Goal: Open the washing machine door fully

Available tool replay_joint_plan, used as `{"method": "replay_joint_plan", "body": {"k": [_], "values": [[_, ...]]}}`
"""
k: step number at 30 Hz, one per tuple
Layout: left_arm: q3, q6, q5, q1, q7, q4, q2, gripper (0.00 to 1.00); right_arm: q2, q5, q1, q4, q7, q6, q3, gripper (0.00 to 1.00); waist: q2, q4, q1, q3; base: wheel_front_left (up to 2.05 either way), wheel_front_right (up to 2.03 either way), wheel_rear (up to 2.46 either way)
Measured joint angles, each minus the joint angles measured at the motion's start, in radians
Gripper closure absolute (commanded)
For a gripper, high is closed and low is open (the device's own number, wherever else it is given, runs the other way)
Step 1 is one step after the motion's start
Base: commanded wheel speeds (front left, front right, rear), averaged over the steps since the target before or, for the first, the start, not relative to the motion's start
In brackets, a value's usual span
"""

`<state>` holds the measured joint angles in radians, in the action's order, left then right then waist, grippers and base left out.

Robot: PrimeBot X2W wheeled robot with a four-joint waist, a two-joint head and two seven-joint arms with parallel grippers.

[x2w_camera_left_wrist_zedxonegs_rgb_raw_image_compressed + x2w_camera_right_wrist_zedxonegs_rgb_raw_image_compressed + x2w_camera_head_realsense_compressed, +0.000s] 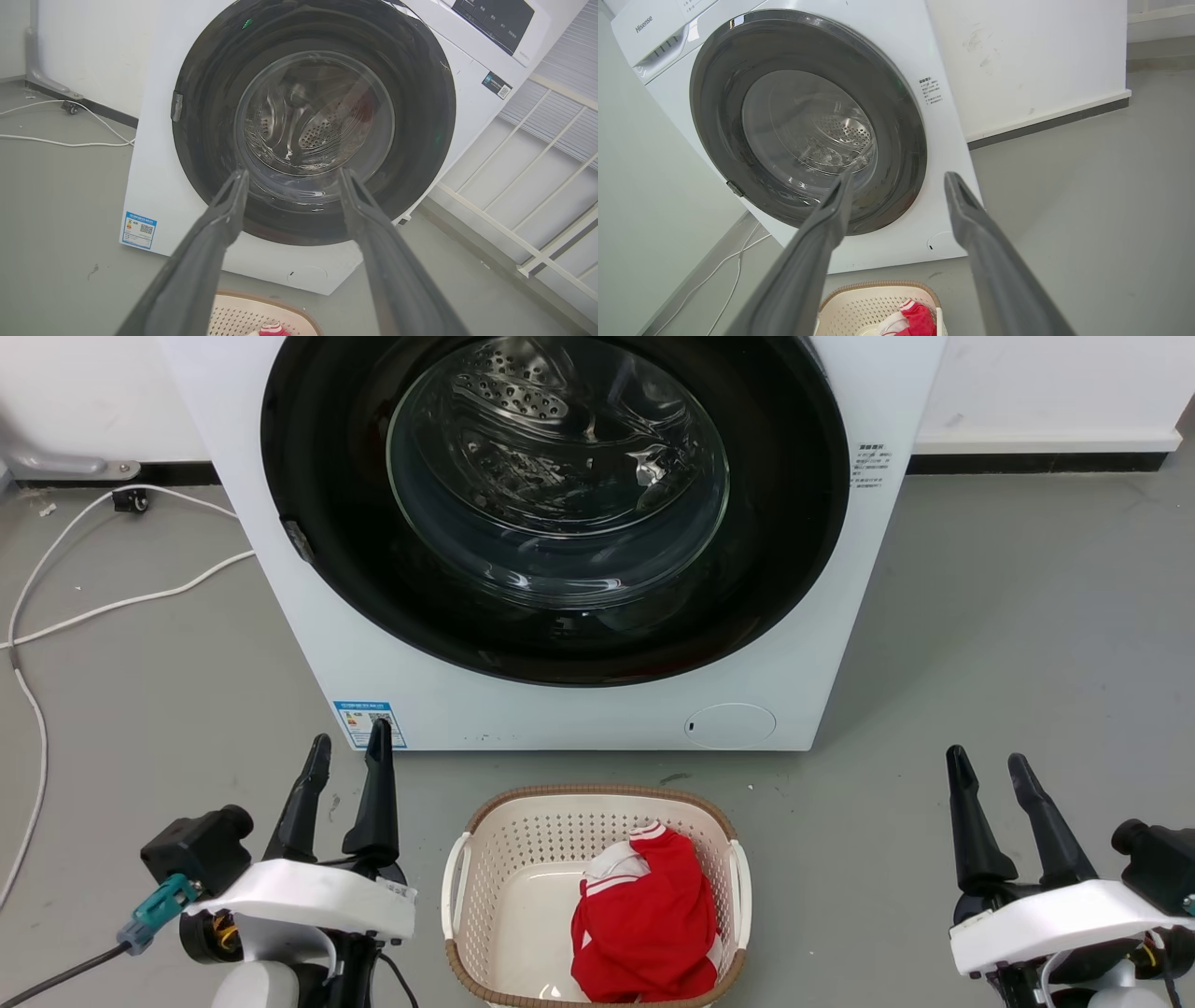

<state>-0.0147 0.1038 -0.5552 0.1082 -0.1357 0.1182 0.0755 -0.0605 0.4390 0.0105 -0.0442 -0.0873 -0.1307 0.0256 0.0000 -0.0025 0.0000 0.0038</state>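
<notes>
Grey floor, white wall behind. Item one, door (555, 495): shut flush on the front of the washer (597, 714), so nothing is done yet and the whole swing remains. Grey tab (297, 539) at the rim's left edge, probably the catch. Left tool (350, 733) and right tool (984, 756): fingers apart, empty, low, well short of the door. Basket (597, 793) holding red garment (644, 924) stands near the washer between the tools, possibly within the door's sweep. White cable (112, 607) lies on the floor at left.
</notes>
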Motion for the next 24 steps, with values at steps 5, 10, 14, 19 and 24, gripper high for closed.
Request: {"method": "replay_joint_plan", "body": {"k": [5,10,14,19,24], "values": [[-0.011,-0.008,0.058,0.000,-0.012,0.007,0.004,0.00,0.001,-0.057,-0.002,0.001,0.000,0.000,0.002,0.00,0.0000,-0.001,0.0000,0.000,0.00,0.00,0.00],[-0.021,-0.016,0.114,0.000,-0.026,0.013,0.010,0.00,0.001,-0.111,-0.002,-0.001,-0.006,0.000,0.005,0.00,0.0000,-0.002,0.0000,0.002,0.00,0.00,0.00],[-0.025,-0.020,0.140,0.000,-0.035,0.018,0.009,0.00,0.002,-0.147,-0.002,-0.001,-0.011,0.000,0.006,0.00,0.0000,-0.002,0.0000,0.002,0.00,0.00,0.00],[-0.028,-0.025,0.186,0.001,-0.045,0.021,0.010,0.00,0.003,-0.198,-0.002,0.006,-0.019,0.000,0.006,0.00,0.0000,-0.001,0.0000,0.002,0.00,0.00,0.00],[-0.034,-0.028,0.233,0.002,-0.055,0.022,0.010,0.00,0.003,-0.247,-0.010,0.011,-0.026,0.000,0.006,0.00,0.0000,-0.001,0.0000,0.002,0.00,0.00,0.00]]}}
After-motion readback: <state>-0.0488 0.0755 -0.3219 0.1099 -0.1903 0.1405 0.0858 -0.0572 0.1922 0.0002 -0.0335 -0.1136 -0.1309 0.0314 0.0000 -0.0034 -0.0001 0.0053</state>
